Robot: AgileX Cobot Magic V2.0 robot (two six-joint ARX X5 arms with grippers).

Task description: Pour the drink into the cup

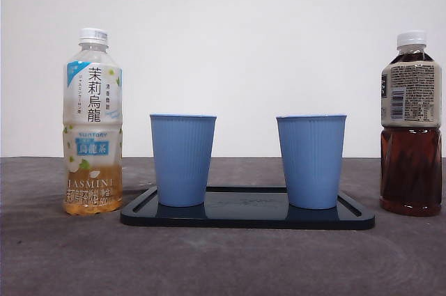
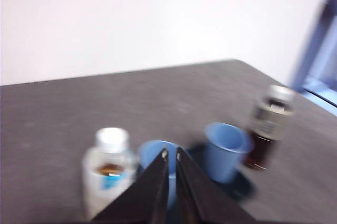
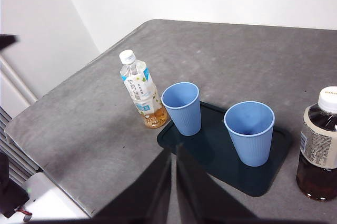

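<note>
At the left of the front frame a jasmine tea bottle (image 1: 93, 123) stands upright on the grey worktop (image 1: 63, 254), white cap on, with only a shallow layer of pale amber drink at its base. At the far right edge stands a dark tea bottle (image 1: 411, 129), also capped and upright, filled to above its label with deep brown liquid. Between them, in the lower middle of the frame, lies a flat dark tray (image 1: 247, 216) carrying two blue ribbed cups: the left cup (image 1: 182, 159) sits near the tray's left end, the right cup (image 1: 311, 161) near its right end, well apart from each other and both upright. The jasmine bottle is just beside the tray's left end, not on it; the dark bottle stands off the tray's right end. Neither arm shows in the front frame.

The left claw (image 2: 170, 154) hangs above the worktop, its two black jaws pressed almost together and holding nothing; that picture is blurred. The right claw (image 3: 172, 150) also sits above the worktop, apart from every object, jaws close together with only a thin slit between them, empty.
</note>
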